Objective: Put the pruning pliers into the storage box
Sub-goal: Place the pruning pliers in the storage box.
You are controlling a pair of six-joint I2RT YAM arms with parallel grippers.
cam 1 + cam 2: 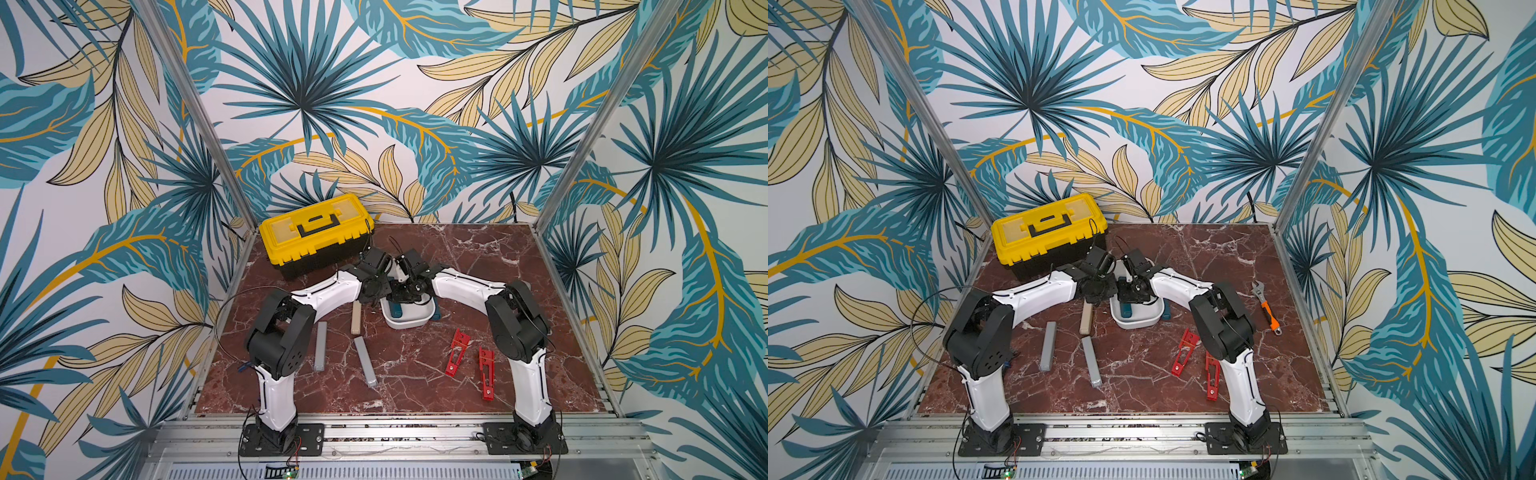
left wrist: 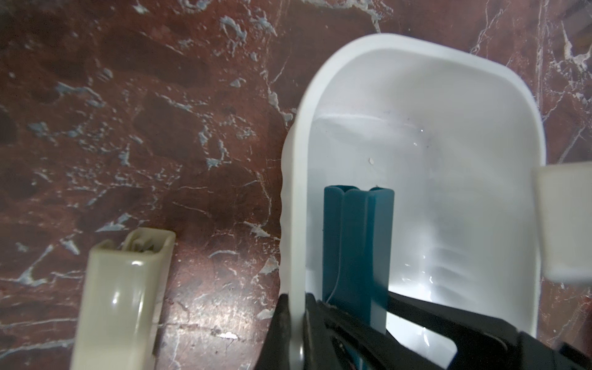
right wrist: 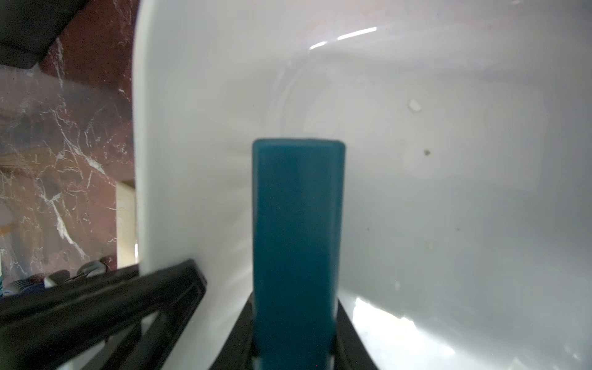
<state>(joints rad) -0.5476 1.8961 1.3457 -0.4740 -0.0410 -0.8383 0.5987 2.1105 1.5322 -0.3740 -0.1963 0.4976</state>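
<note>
The white storage box [image 1: 405, 325] [image 1: 1136, 324] sits mid-table. My left gripper [image 2: 296, 320] [image 1: 380, 297] is shut on its rim [image 2: 298, 160], one finger inside and one outside. My right gripper [image 3: 296, 346] [image 1: 401, 296] is shut on a teal pruning-pliers piece [image 3: 298, 224] [image 2: 355, 240] [image 1: 398, 309], which points down inside the box. Another teal piece [image 1: 436, 313] lies just right of the box. On the table lie a beige piece [image 1: 356, 322] [image 2: 121, 304], two grey pieces [image 1: 321, 347] [image 1: 365, 361] and two red ones [image 1: 457, 352] [image 1: 486, 374].
A yellow-lidded black toolbox [image 1: 316, 232] stands at the back left, close behind my left wrist. An orange-handled wrench [image 1: 1266, 307] lies near the right edge. Patterned walls close in the table on three sides.
</note>
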